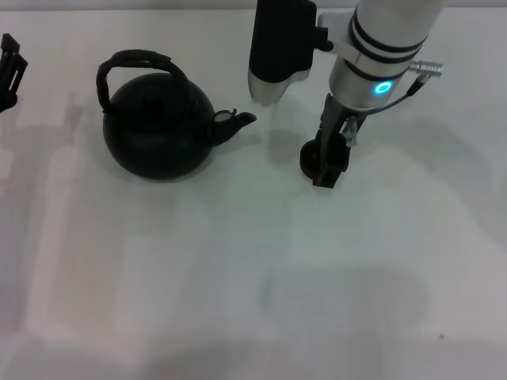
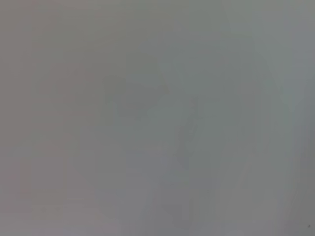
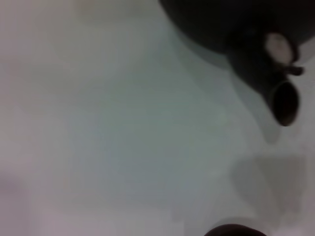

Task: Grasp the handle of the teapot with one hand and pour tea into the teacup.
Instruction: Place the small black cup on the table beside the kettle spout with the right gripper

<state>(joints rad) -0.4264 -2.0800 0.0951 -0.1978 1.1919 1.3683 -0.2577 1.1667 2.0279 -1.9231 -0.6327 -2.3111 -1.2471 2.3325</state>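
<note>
step: cup placing/positioning, pour not begun | R gripper (image 1: 327, 165) at teacup (image 1: 310, 158), right of spout, fingers look closed on cup | teapot (image 1: 158, 131) left-centre, handle (image 1: 135, 63) free | L gripper (image 1: 9, 71) far left edge, fingers: can't tell | next: grab handle, tip spout over cup

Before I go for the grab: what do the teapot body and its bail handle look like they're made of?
Teapot: matte black with almost no glare, probably cast iron or dark ceramic; I can't tell which. Handle: black with a rough, uneven surface, seemingly a cord or rattan-like wrap over a stiff arch, so likely grippy.
</note>
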